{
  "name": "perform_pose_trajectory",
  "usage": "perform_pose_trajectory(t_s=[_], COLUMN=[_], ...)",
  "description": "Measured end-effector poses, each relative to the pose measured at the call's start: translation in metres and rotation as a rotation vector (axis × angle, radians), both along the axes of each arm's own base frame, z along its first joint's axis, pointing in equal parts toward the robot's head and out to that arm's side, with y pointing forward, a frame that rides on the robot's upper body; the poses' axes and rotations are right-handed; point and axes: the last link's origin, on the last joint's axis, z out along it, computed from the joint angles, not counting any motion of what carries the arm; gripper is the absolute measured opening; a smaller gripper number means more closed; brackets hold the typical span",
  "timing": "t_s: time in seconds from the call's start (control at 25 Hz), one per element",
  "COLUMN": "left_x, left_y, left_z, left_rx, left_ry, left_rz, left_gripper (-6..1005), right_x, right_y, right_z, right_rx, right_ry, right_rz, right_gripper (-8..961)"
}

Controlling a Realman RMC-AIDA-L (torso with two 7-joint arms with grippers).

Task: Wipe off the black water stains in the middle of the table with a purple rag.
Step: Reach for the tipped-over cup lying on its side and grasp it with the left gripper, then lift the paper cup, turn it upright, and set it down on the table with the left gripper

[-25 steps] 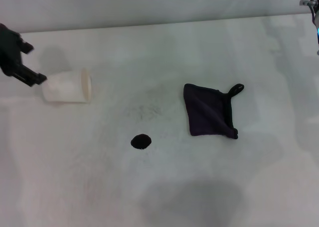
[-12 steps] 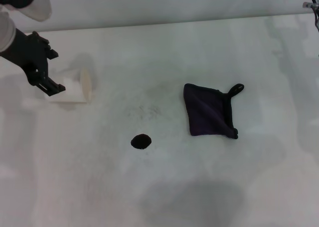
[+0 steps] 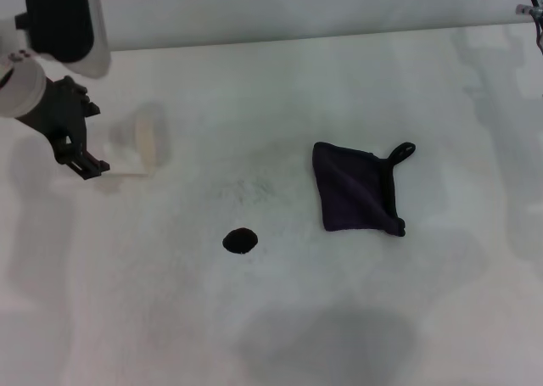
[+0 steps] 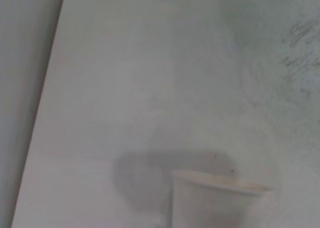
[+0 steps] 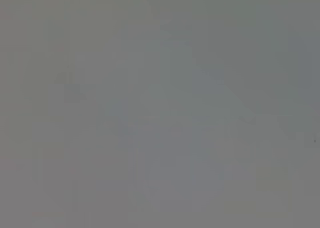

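Purple rag [image 3: 358, 189] lies flat right of frame centre on the counter [image 3: 280, 318], black water stains [image 3: 240, 240] lower-left of it, apart. Left end effector [image 3: 78, 153] upper left by a paper cup [image 3: 146, 144]; it's open. Right end effector [image 3: 528, 4] barely shows top right, grip unclear, but nearer the rag, so prob its pick

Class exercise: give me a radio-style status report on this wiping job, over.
Left gripper at the tipped paper cup; right arm parked at far right edge. Purple rag flat, untouched. Black stain unwiped, apart from rag. Nothing between them.
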Motion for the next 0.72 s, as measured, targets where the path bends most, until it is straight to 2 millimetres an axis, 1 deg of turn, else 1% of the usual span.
perform_pose_trajectory(t_s=[0.24, 0.72], left_x=[-0.015, -0.026], left_y=[-0.002, 0.002], left_z=[-0.01, -0.02], left_rx=[0.023, 0.074], left_ry=[0.015, -0.049], left_rz=[-0.025, -0.064], left_gripper=[887, 887], right_x=[0.0, 0.002], right_y=[0.0, 0.0], right_z=[0.0, 0.001], right_rx=[-0.001, -0.002], right_ry=[-0.003, -0.012], right_rz=[0.001, -0.004], right_gripper=[841, 841])
